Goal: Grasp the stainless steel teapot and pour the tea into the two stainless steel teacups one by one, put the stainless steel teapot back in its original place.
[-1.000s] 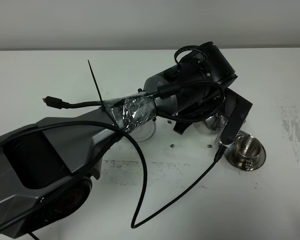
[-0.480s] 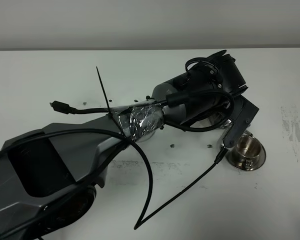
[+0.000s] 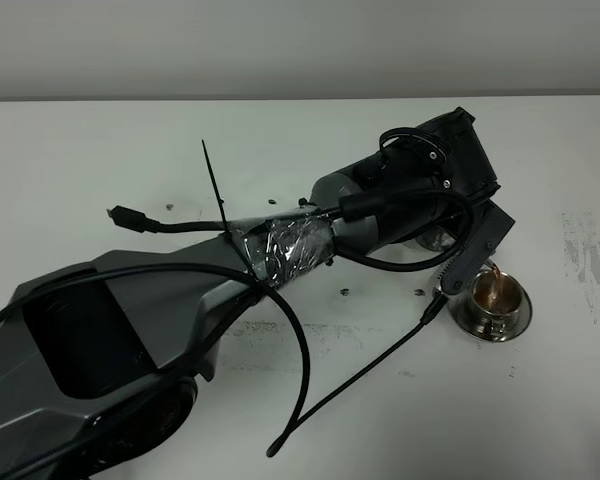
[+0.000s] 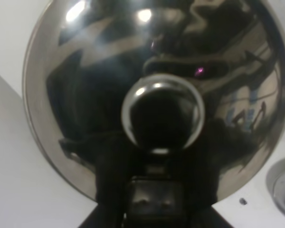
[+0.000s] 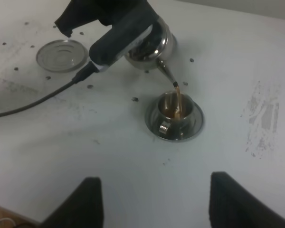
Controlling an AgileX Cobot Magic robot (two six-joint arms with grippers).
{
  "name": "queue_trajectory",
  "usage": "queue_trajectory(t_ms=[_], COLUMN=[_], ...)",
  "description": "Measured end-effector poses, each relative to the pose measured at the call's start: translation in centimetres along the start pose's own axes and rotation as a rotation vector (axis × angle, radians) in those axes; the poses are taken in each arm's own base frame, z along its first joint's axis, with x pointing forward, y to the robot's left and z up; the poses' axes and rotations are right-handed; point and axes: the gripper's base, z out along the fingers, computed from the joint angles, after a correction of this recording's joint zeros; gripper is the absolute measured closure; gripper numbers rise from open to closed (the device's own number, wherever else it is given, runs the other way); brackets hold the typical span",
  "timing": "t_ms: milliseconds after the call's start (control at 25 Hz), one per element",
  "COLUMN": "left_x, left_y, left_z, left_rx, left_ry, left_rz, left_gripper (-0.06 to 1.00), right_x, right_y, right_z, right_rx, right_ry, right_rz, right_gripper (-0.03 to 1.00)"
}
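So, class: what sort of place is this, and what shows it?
Probably a robotics lab bench, not a kitchen: a scuffed white table, a foil-taped robot arm holding a stainless steel teapot, and loose cables.

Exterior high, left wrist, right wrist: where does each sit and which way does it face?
Exterior high: above the table, looking down over the left arm at the teacup.
Left wrist: behind the left gripper, facing the teapot lid close up.
Right wrist: raised, looking down past the open right gripper.
Shared: exterior and right wrist show tea entering teacup.
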Motion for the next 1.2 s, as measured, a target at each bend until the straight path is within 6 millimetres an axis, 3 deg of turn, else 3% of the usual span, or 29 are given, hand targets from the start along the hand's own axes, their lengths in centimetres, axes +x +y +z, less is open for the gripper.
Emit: queue_trajectory(t_ms=[1200], left_x=[-0.65], left_y=[0.23], left_z=[-0.6], left_rx=[-0.038], left_ry=[0.042], left_rz=[0.095], left_gripper=[0.77], right_x=[0.0], right_y=[0.0], right_z=[0.0], right_rx=[0.0], right_ry=[0.0], right_rz=[0.0], right_gripper=[0.49])
